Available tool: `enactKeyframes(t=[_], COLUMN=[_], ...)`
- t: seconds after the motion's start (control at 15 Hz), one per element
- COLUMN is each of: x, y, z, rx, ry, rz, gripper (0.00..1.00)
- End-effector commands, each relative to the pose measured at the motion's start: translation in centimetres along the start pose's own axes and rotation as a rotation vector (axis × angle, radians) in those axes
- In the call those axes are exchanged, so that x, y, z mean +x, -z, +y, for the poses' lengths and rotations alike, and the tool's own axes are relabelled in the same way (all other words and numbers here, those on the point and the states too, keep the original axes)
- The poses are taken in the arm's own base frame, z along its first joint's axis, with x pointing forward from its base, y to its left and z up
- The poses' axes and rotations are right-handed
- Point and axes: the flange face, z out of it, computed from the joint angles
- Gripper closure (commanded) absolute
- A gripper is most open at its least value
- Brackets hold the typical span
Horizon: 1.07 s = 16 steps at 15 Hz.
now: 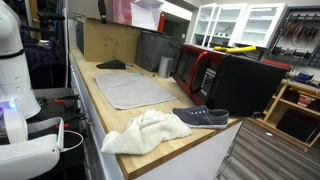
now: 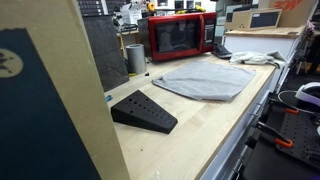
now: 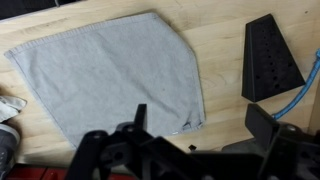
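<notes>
A soft matt grey cloth (image 3: 110, 75) covers the smooth pale wood counter (image 3: 222, 45) beside a matt black plastic block (image 3: 270, 60).

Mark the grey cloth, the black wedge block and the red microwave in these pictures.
grey cloth (image 3: 105, 80), wrist view, middle of the fabric.
black wedge block (image 2: 143, 110), an exterior view, its sloped top face.
red microwave (image 2: 178, 38), an exterior view, its dark door glass.

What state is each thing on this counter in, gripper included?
gripper: open, empty, hovering over the gray cloth's edge
gray cloth: spread flat
white towel: crumpled in a heap
shoe: on its sole, touching the towel
red microwave: door shut
black wedge block: lying flat, apart from the cloth
metal cup: upright
</notes>
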Motion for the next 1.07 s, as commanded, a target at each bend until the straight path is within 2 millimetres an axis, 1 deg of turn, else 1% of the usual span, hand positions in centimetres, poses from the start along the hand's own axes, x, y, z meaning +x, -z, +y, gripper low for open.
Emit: enactKeyframes(t=[0.0,0.33,0.6,0.73,0.87,1.0], x=[0.6,3.2,5.2,6.1,7.0,8.0], y=[0.5,1.2,1.0,0.7,-0.2,-1.7], z=[3.0,9.1,13.9,16.2,18.4,20.5], rx=[0.026,0.096,0.133,0.141,0.148,0.146], ry=[-0.009,-0.077,-0.111,-0.126,-0.148,-0.172], rz=[-0.005,-0.036,-0.050,-0.056,-0.069,-0.084], gripper=[0.00,0.00,0.00,0.00,0.00,0.00])
